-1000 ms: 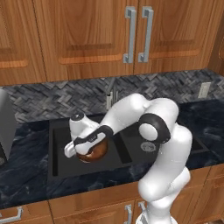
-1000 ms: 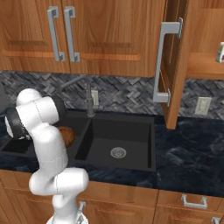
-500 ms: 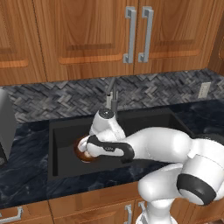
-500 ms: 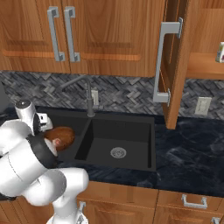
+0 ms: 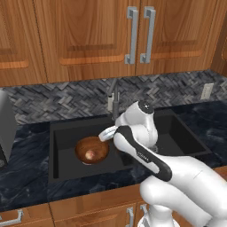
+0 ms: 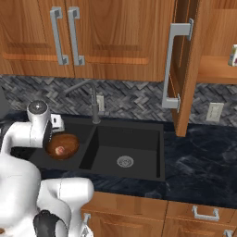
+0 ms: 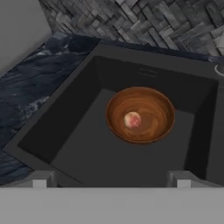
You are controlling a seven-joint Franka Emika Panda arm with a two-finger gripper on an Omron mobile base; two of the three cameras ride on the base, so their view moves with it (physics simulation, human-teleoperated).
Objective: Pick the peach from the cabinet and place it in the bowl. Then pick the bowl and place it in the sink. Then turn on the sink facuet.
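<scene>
Now I see the bowl point(image 7: 140, 114) sitting in the sink point(image 7: 78, 127)'s left basin, the peach point(image 7: 132, 119) inside it; my hand point(image 7: 111, 178) hangs wide apart, holding nothing.

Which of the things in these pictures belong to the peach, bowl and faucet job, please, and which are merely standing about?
Part of the job:
peach, lying in the bowl
bowl, set in the sink's left basin
sink
sink faucet
cabinet, door open
gripper

Just about:
wall outlet
closed cabinet doors
drawer handle
</scene>
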